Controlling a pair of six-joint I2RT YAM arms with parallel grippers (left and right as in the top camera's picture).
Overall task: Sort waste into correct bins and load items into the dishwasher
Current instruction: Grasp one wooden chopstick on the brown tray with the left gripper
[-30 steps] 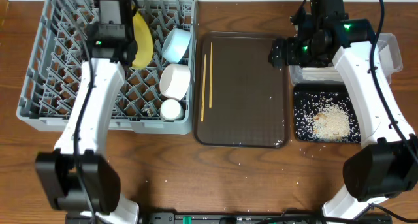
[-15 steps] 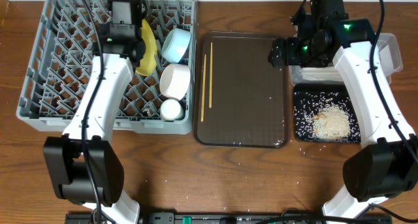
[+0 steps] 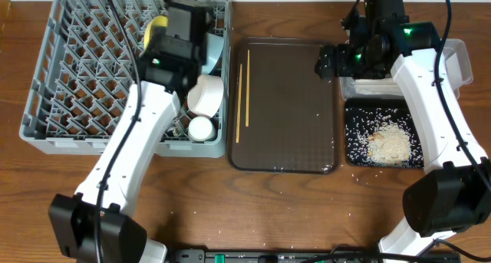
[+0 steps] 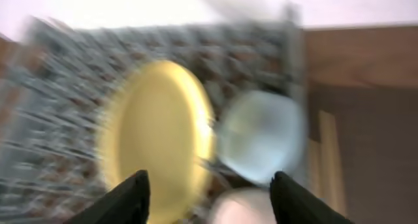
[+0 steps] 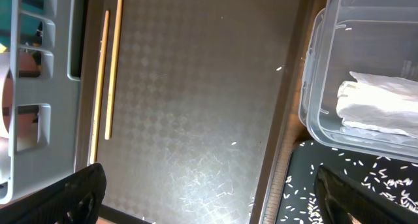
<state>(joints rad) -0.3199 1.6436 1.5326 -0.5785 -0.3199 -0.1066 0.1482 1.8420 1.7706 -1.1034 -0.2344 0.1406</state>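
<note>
Now the left pincer (image 4: 209,185), apparently empty, has swung right.

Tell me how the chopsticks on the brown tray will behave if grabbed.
The chopsticks look thin, stiff and light, so probably easy to lift. Lying flat on the brown tray, they leave little to grip and may roll or skid sideways.

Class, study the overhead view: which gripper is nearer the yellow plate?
Left. The left gripper hangs over the rack right by the yellow plate; the right gripper is across the brown tray, beside the clear tub.
</note>
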